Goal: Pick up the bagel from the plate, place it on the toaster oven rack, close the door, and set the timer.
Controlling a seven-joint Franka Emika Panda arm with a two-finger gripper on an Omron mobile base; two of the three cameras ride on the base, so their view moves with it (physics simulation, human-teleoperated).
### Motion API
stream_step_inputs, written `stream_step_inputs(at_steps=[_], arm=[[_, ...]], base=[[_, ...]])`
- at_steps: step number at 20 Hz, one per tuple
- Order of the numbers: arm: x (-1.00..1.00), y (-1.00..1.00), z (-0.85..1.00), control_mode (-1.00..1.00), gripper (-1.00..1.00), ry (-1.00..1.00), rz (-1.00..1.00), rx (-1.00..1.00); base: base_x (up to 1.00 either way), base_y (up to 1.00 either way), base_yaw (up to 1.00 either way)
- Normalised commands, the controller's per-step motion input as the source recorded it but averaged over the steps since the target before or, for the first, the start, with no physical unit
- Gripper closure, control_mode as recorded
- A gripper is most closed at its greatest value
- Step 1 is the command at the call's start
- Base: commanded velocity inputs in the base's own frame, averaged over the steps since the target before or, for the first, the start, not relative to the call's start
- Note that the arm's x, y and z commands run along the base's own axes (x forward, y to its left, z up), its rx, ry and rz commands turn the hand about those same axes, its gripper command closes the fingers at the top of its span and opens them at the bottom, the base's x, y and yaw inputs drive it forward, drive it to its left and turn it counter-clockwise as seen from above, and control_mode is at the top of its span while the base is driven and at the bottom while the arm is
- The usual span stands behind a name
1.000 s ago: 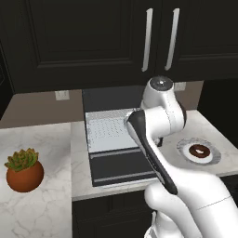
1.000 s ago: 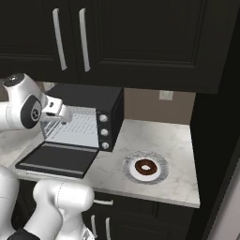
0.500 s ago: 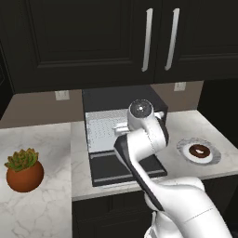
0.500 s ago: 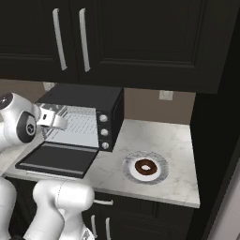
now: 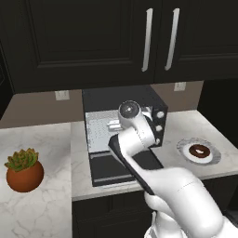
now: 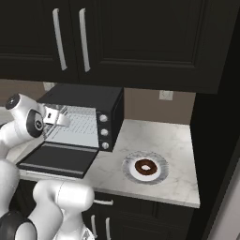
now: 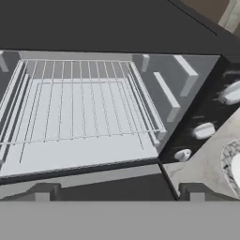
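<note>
Black metal and silver wire dominate our workspace: the toaster oven (image 6: 86,117) stands open, its door (image 6: 58,159) dropped flat toward us, and we take that oven as our landmark for everything else. Inside its mouth the toaster oven rack (image 7: 79,110) spans the cavity, a grid of thin parallel bars over a pale floor, bare of food. Our gripper (image 6: 55,117) hangs just in front of the oven's opening, above the lowered door, with its jaws spread wide and nothing between them.

Off the knob side of the oven, well apart from it on the marble counter (image 6: 159,140), sits the plate (image 6: 128,169), white with a ridged greyish rim, and on it the bagel (image 6: 146,166), a small dark brown ring, glossy-looking and rounded.

We judge the step in hand to be reaching for the toaster oven rack. To take the bagel afterwards we should swing away from the oven's opening toward the plate, come down from above, and straddle one side of the ring, one finger through the hole or both across its width. We should close gently, since a soft round crust may slip, and keep clear of the raised rim.
</note>
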Motion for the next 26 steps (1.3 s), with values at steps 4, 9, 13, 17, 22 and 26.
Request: stream_step_inputs(at_steps=[4, 9, 13, 17, 22, 26], arm=[[0.45, 0.11, -0.19, -1.00, -1.00, 0.00, -0.04, 0.00], [0.47, 0.08, -0.29, -1.00, -1.00, 0.03, -0.05, 0.00], [0.46, 0.05, -0.33, -1.00, -1.00, 0.05, -0.05, -0.01], [0.31, 0.01, -0.32, -1.00, -1.00, 0.03, -0.02, -0.03], [0.21, 0.01, -0.27, -1.00, -1.00, 0.00, -0.01, -0.07], [0.19, 0.00, -0.20, -1.00, -1.00, 0.00, 0.00, -0.05]], base=[[0.00, 0.00, 0.00], [0.00, 0.00, 0.00], [0.00, 0.00, 0.00], [0.00, 0.00, 0.00], [0.00, 0.00, 0.00], [0.00, 0.00, 0.00]])
